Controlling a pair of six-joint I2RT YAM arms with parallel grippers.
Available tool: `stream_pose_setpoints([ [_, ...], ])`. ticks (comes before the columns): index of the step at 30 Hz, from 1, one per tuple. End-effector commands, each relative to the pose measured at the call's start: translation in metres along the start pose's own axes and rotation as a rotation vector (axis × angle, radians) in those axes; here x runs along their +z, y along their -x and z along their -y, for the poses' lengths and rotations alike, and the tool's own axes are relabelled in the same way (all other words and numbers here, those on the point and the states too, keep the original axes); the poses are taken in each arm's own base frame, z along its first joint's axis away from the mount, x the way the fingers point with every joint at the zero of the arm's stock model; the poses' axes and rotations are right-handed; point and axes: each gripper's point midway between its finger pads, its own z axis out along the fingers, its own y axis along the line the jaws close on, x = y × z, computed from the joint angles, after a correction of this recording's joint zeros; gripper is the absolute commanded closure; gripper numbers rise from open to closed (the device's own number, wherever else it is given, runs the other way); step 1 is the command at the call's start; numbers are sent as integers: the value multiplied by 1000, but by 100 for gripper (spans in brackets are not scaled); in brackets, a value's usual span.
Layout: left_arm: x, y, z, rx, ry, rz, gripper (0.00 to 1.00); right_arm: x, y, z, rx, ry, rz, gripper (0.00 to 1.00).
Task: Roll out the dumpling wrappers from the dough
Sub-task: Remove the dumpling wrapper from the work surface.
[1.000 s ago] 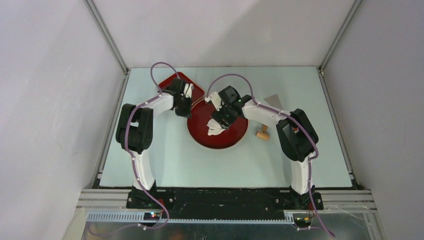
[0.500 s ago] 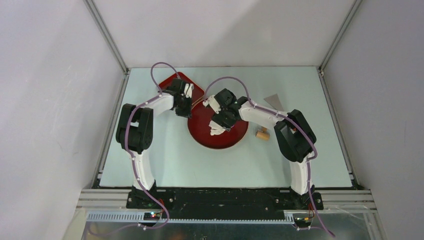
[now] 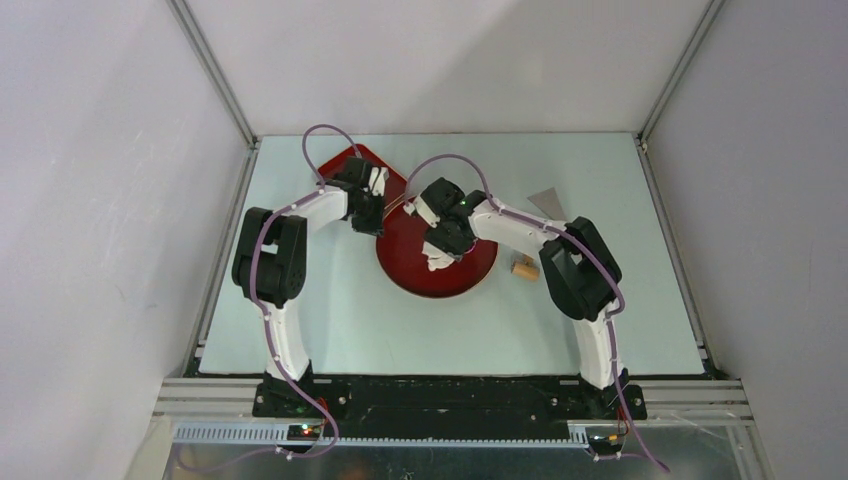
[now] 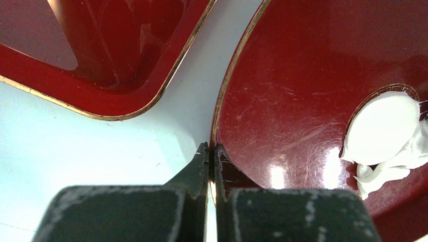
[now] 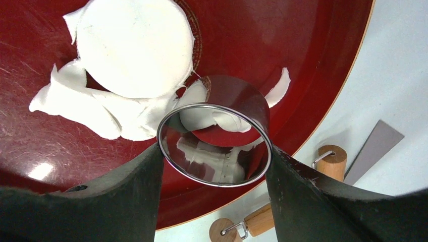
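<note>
We see one dumpling wrapper [image 5: 135, 48] lying flat, face up, near the middle of the round red plate [image 3: 472, 272], inside its faint gold ring. It is a neat disc, so it has no long axis and points no particular way. Ragged leftover dough [image 5: 96, 111] touches its edge on the side toward the right gripper [image 5: 214, 151], whose fingers clamp a metal ring cutter [image 5: 217, 107] over the plate; we cannot tell whether the cutter touches it. The cutter's wall hides part of the scrap. The left gripper [image 4: 211, 151] is pressed together on the plate's rim. From above, the right arm covers the wrapper.
</note>
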Motion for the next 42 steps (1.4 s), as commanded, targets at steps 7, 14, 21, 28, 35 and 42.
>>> stream_pose_setpoints([
  [7, -14, 10, 1, 15, 10, 43, 100, -53, 11, 26, 82, 65, 19, 75],
  [14, -14, 9, 0, 12, 13, 43, 100, -89, 40, 32, 188, 228, 147, 73],
  [21, -14, 10, 0, 13, 12, 44, 100, -78, 41, 32, 287, 326, 182, 73],
  [28, -14, 10, 0, 11, 12, 43, 100, -80, 84, 9, 247, 475, 243, 72],
  [35, -14, 9, 0, 13, 13, 42, 100, -42, 77, -11, 208, 466, 64, 72],
  [42, -14, 9, 1, 14, 11, 42, 100, -29, 55, -25, 198, 493, -44, 72],
])
